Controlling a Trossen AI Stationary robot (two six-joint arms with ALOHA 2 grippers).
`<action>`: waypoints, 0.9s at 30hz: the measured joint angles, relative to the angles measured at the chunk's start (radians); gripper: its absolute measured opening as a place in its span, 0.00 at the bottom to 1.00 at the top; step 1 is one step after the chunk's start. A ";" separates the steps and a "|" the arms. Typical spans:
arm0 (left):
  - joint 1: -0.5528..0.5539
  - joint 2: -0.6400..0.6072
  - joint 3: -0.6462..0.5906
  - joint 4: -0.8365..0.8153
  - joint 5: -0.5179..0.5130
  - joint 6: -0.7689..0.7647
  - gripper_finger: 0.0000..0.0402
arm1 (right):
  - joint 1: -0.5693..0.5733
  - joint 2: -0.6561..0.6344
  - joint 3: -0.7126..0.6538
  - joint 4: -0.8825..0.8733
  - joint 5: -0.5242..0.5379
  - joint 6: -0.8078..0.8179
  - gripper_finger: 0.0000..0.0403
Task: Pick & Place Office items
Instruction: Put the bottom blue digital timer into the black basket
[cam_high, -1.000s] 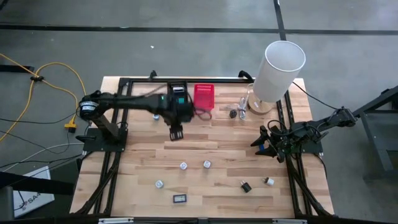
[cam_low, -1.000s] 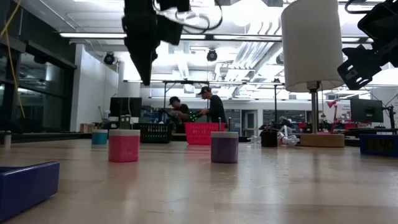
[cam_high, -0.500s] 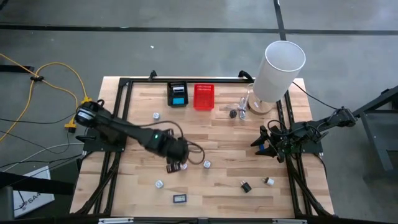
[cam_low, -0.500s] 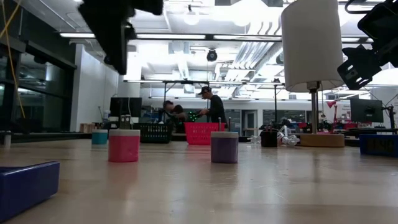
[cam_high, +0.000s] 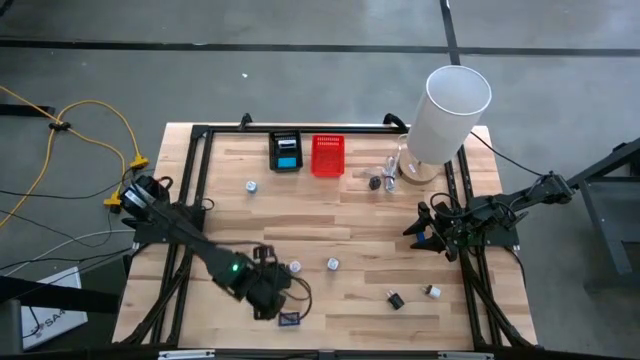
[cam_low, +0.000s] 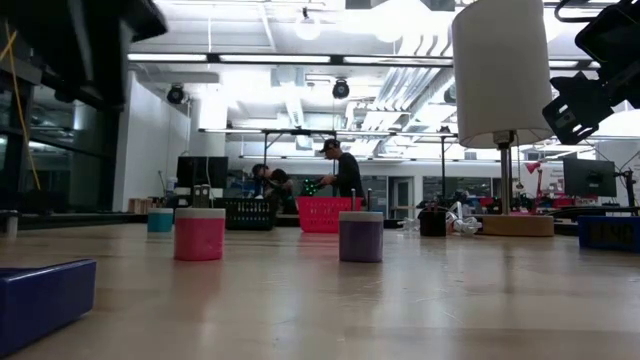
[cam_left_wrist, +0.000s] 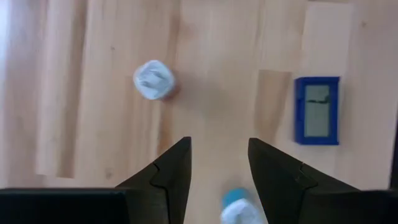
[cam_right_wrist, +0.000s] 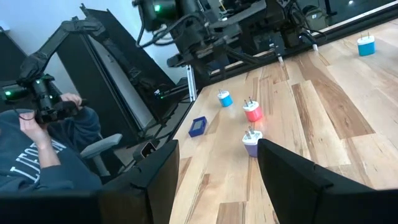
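scattering across the near half of the wooden table (cam_high: 360, 235), the office items are thumb-sized pieces. from above most read as small white lumps: one near the far left (cam_high: 250, 186), one beside the left arm (cam_high: 296, 268), one at mid-table (cam_high: 332, 264), and one near the right edge (cam_high: 434, 292) beside a small black piece (cam_high: 395, 299). level with the table, two of them show as short cylinders, one pink (cam_low: 200, 234) and one purple (cam_low: 361, 237). a flat blue-framed tag (cam_left_wrist: 317, 110) lies on the wood ahead of the left gripper, and a white lump (cam_left_wrist: 153, 80) lies off to its other side.

at the far edge stand a black basket (cam_high: 285, 152) with something blue showing inside and a red mesh basket (cam_high: 327, 156) whose contents cannot be made out. a tall white cylinder (cam_high: 448, 112) stands at the far right, with clear and dark bits (cam_high: 384, 176) beside its base.

the left gripper (cam_left_wrist: 219, 163) hovers low over the near-left table, fingers apart, a blue-capped white piece (cam_left_wrist: 239, 208) lying between them, ungripped. the right gripper (cam_right_wrist: 217, 168) waits at the right edge, fingers wide apart and empty.
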 joint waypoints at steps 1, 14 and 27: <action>-0.014 0.008 0.000 0.006 -0.009 -0.026 0.38 | 0.000 0.000 0.000 0.000 0.000 0.000 0.51; -0.130 0.114 0.000 0.176 -0.037 -0.136 0.38 | 0.000 0.000 0.000 0.000 0.000 0.000 0.51; -0.161 0.180 0.001 0.262 -0.062 -0.186 0.38 | 0.000 0.000 0.000 0.001 0.000 0.000 0.51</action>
